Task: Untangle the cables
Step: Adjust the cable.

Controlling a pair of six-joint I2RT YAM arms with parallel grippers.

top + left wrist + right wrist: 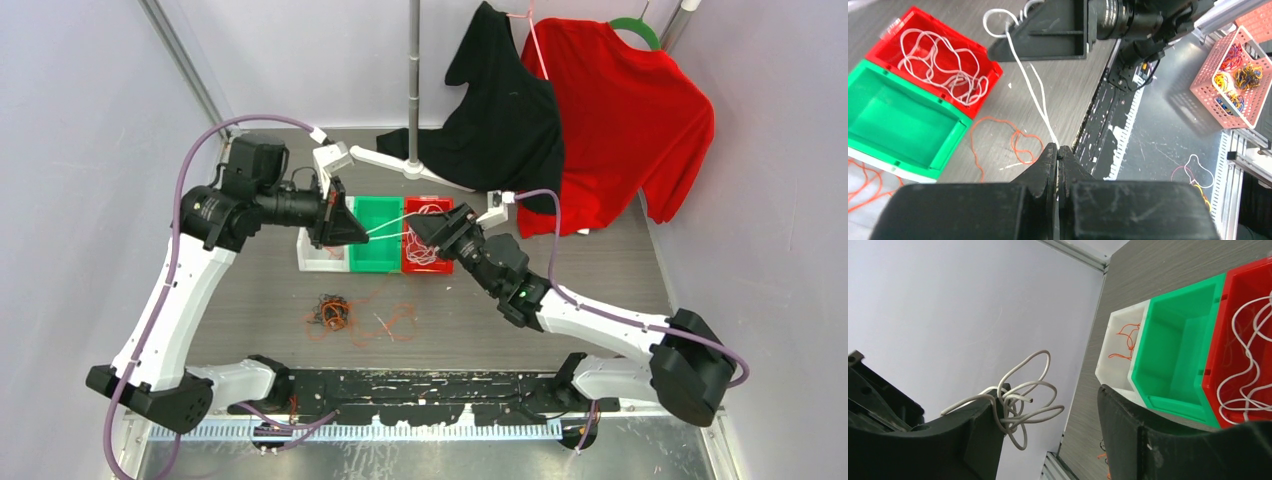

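Grey table (600,270) | white cable (1030,82) is clamped in left gripper (1058,150) | right gripper (1050,392), at its 3 o'clock, is spread, coil (1018,402) hooked on one jaw | coil should be slid off slowly

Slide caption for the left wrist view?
Left end effector shut on a white cable, red bin and green bin alongside.
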